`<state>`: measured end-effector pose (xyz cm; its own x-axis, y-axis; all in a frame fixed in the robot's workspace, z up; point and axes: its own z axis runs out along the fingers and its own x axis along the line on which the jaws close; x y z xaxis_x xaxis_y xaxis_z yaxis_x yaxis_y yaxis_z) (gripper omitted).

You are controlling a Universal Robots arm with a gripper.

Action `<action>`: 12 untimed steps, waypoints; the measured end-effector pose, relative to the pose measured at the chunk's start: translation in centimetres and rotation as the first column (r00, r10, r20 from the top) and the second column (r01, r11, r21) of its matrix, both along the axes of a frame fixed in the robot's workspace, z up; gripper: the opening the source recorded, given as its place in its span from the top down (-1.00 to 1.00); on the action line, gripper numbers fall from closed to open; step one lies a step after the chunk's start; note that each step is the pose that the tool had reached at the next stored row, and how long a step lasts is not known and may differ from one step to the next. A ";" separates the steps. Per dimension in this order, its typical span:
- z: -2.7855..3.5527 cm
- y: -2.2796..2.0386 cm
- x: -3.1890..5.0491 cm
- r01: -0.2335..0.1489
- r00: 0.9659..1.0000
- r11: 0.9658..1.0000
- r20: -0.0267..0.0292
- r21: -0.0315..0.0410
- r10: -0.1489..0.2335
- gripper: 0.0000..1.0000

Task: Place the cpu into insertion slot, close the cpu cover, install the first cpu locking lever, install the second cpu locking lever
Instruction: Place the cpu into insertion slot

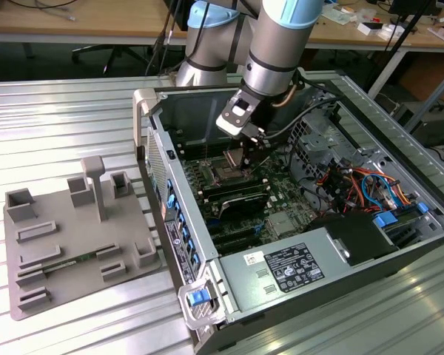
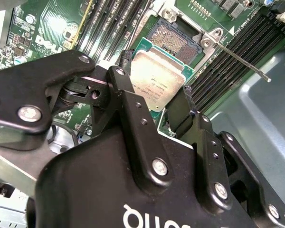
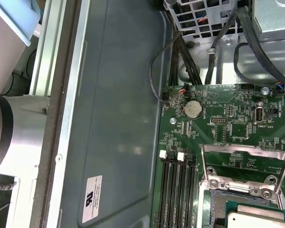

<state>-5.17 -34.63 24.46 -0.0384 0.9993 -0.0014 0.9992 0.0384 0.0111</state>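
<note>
**A:** Quick one: is anything gripped by the jaws, or can't that be told?

**B:** It can be told. In the second wrist view the jaws are seen clamped on the cpu point(image 2: 157, 80). It's pinched by two opposite edges, with its silver top turned toward the camera.

**A:** Nice. Where is the chip held relative to the insertion slot point(image 2: 173, 40)? Is it seated?

**B:** Not seated. It's held just above the slot and overlaps one side of the silver rim, so most of the pin field is exposed.

**A:** And the lid?

**B:** The cpu cover point(image 3: 244, 148) is stood up on its hinge along one edge of the slot, swung open. A thin locking lever point(image 2: 242, 59) is seen sticking out at an angle from one corner of the slot. Black memory slots point(image 2: 109, 23) are lined up on either side of it.

**A:** Anything else worth noting?

**B:** In the exterior view the arm point(image 1: 281, 44) is reached down into the opened computer case point(image 1: 157, 159), right over the slot. A grey fixture tray point(image 1: 66, 251) is parked on the counter point(image 1: 59, 118) outside the case, well apart from the slot.
</note>
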 end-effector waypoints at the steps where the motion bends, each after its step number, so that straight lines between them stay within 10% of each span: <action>1: 0.00 0.00 0.00 0.002 1.000 1.000 0.000 0.000 -0.002 -0.09; 12: -0.06 0.00 0.00 0.026 1.000 1.000 0.000 0.000 -0.026 -0.09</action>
